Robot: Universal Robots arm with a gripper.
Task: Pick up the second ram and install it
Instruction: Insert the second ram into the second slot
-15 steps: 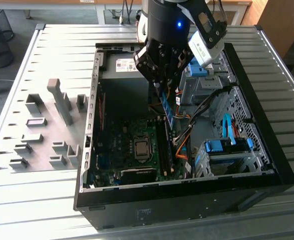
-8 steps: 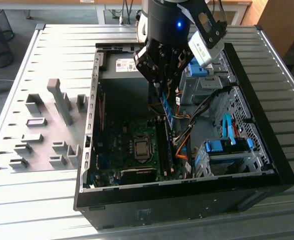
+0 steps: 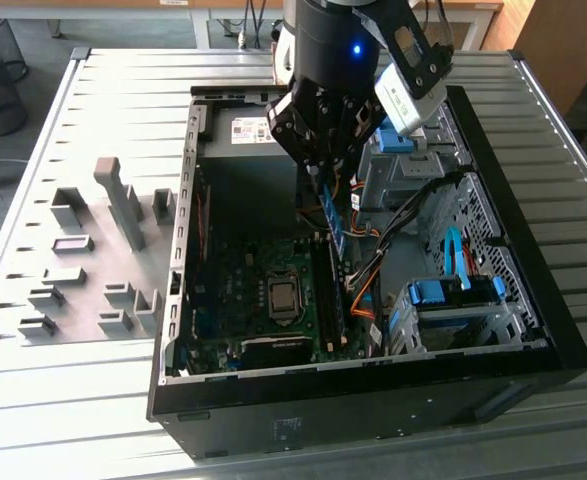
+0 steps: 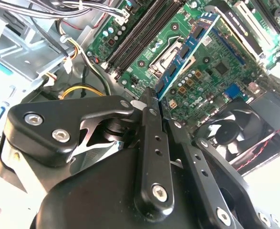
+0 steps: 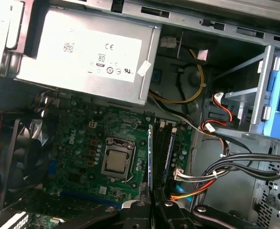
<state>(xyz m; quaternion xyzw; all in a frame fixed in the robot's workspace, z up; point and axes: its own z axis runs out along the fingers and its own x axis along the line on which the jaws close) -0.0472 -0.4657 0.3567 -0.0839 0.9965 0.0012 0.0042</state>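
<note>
the tool [image 3: 325, 150] is clamped on the second ram [image 3: 332, 218], a thin blue stick hanging edge-down above the motherboard's memory slots [image 3: 325, 290] inside the open computer case [image 3: 533, 330]. done well, the stick wants to stay square and parallel to an empty slot. the arm reaches steeply down into the case on the desk [image 3: 83, 400].

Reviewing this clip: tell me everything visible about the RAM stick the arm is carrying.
The RAM stick is a long, thin blue circuit board with dark chips and a white label near its far end. It is clamped at one end in the tool and stands on edge above the green motherboard, beside the processor socket. In the first wrist view it appears edge-on as a thin blue line alongside the dark memory slots, not yet seated.
</note>
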